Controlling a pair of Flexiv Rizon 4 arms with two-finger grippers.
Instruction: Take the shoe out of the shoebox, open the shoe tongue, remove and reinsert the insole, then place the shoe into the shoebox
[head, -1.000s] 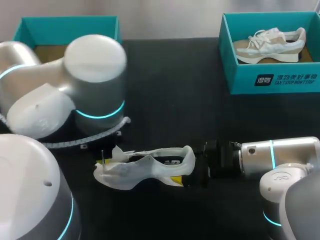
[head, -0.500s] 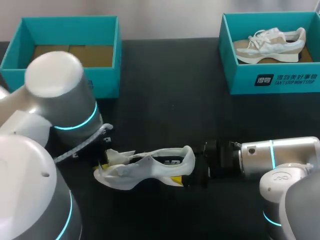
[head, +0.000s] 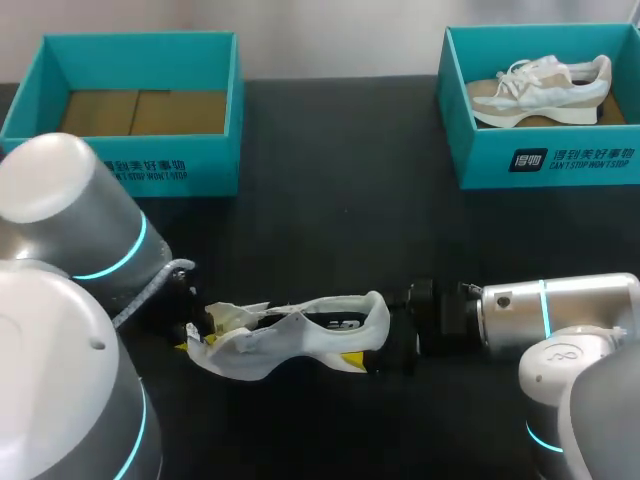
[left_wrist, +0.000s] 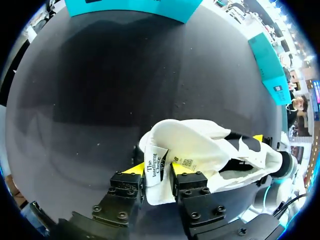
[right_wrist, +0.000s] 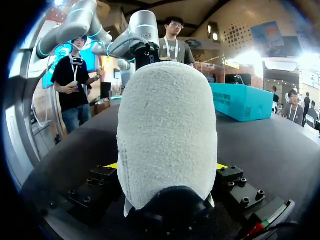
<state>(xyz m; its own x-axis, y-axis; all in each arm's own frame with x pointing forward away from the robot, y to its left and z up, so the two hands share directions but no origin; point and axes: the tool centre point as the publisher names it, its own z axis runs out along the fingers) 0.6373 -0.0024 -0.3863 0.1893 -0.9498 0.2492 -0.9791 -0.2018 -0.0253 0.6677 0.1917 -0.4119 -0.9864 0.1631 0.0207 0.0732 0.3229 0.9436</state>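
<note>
Item: white shoe (head: 300, 335) out of box, standing upright on the black table (head: 330, 230), near edge, approx. mid-table. Toe end faces my left arm, heel faces my right arm. Opening is turned up toward the head cam and a dark printed insole shows inside. The tongue (left_wrist: 156, 167) is pulled out from the upper, label side visible.

Surroundings: teal shoebox (head: 200, 170) at far left, well apart from the shoe, with a brown cardboard floor showing inside. Second teal box (head: 480, 150) at far right, also well apart, with a beige-and-white sneaker (head: 540, 90) lying in it, sole toward the near wall. Between the shoe and either box there is only table surface. My own left arm's bulk covers the near-left corner in the head view.

Arms: left arm comes in low from near left, wrist just beside the toe end. Right arm lies approx. horizontal along the near right, wrist pointing at the heel.

Pincers: left gripper (left_wrist: 156, 170) has its fingers drawn close together, pinching the tongue flap from both sides. Right gripper (right_wrist: 166, 165) is set wide, one yellow tip on each side of the heel, and clamps the shoe there.
</note>
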